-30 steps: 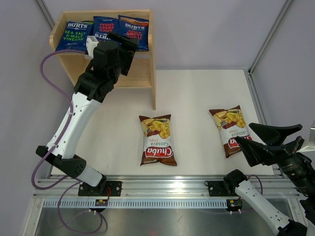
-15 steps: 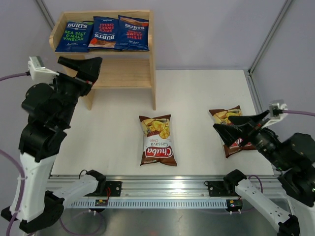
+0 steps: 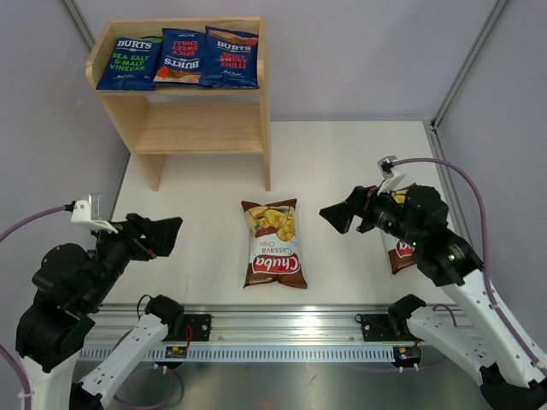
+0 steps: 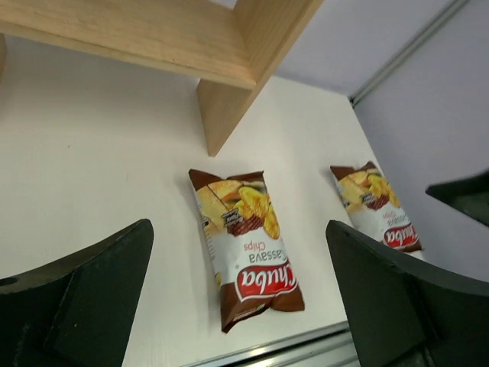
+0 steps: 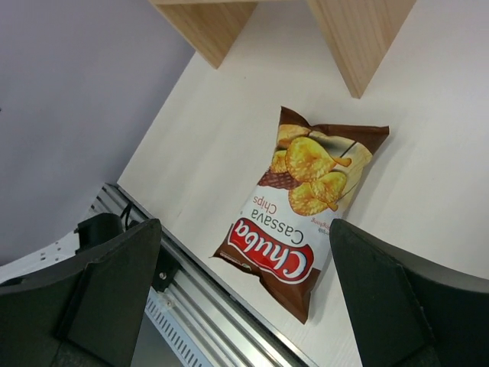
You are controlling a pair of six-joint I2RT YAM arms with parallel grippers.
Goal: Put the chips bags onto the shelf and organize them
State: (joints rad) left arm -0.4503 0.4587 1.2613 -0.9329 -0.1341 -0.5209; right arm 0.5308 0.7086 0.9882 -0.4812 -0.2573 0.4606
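Observation:
Three dark blue Burts chips bags (image 3: 179, 58) lie side by side on the top tier of the wooden shelf (image 3: 265, 128). One brown-and-white Chuba bag (image 3: 272, 243) lies flat mid-table, also seen in the left wrist view (image 4: 248, 248) and the right wrist view (image 5: 302, 206). A second Chuba bag (image 3: 397, 249) (image 4: 378, 210) lies to its right, partly hidden under my right arm. My left gripper (image 3: 158, 235) (image 4: 238, 229) hangs open and empty at the front left. My right gripper (image 3: 340, 213) (image 5: 244, 225) is open and empty, above the table between the two Chuba bags.
The shelf's lower tier (image 3: 201, 128) holds nothing. A metal rail (image 3: 282, 325) (image 5: 191, 306) runs along the near table edge. Grey walls (image 3: 496, 102) close in the back and both sides of the table.
My left arm has swung away from the shelf down to the front left. My right arm has come down and moved left over the table, covering part of the right Chuba bag.

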